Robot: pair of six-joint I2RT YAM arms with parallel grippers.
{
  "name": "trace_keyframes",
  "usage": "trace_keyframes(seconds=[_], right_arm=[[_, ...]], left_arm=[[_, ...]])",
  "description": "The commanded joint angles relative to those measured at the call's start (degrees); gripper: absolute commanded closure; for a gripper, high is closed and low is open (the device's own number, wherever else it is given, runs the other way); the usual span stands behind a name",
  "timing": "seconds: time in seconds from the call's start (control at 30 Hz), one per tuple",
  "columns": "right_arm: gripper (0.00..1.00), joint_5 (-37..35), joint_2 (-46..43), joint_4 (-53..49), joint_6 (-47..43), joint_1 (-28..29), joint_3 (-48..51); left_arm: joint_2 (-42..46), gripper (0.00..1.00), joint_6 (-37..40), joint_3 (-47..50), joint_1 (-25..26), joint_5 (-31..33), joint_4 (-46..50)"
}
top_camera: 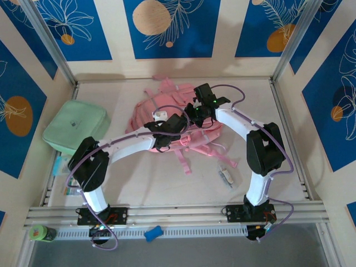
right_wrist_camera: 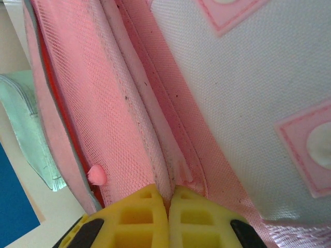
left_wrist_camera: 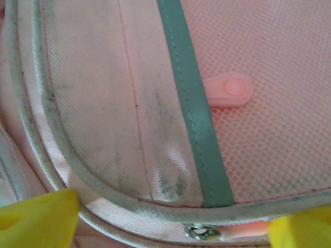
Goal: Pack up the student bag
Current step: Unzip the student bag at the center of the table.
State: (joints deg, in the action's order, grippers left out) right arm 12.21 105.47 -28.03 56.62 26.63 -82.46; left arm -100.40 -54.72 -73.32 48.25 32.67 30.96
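- The student bag [top_camera: 158, 94] lies flat on the worktop [top_camera: 167, 186], directly beneath both end effectors. A mint green case [top_camera: 75, 130] sits well off to the outer side of the left arm, apart from the bag.
- The left end effector [left_wrist_camera: 169, 226] stands wide, with its yellow fingers [left_wrist_camera: 36, 219] spread over a grubby front pocket and nothing held. A metal zip pull [left_wrist_camera: 199, 232] lies between them, and a teal binding [left_wrist_camera: 194, 103] runs away ahead of them beside pink mesh.
- The right end effector [right_wrist_camera: 169, 206] is closed tight. A padded pink seam of the bag runs straight into the line where its fingers meet — it looks pinched there, though I cannot tell how much cloth is caught.
- Handling, as a judgement: the fabric is soft and limp, and the bag is probably light while unfilled. It will likely sag and fold rather than lift as one piece, and the mesh may snag.
- The best holds look like the piped seams, the zip pull, or the straps [top_camera: 186, 161] trailing toward the arm bases — broad panels would probably slip or bunch.
- One end effector would likely need to hold an opening apart while the other loads. A pinch on one thin layer could slide off.
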Motion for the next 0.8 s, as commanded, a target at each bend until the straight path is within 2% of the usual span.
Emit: trace_keyframes(seconds=[0.0, 0.33, 0.6, 0.77], right_arm=[[1.0, 2.74, 0.17, -0.09, -0.28, 0.19, -1.25], [1.0, 2.61, 0.53, -0.3, -0.46, 0.49, -1.96], [1.0, 2.47, 0.53, -0.54, -0.57, 0.59, -2.0], [1.0, 2.13, 0.49, -1.11, -1.4, 0.46, -2.05]], left_arm=[[3.05, 0.21, -0.36, 3.06, -0.93, 1.34, -0.15], [4.36, 0.6, 4.63, 5.81, -1.49, -4.22, -6.12], [2.48, 0.83, 9.29, 3.63, -2.26, -8.12, -10.18], [3.19, 0.99, 9.47, 3.2, -3.28, -6.77, -7.64]])
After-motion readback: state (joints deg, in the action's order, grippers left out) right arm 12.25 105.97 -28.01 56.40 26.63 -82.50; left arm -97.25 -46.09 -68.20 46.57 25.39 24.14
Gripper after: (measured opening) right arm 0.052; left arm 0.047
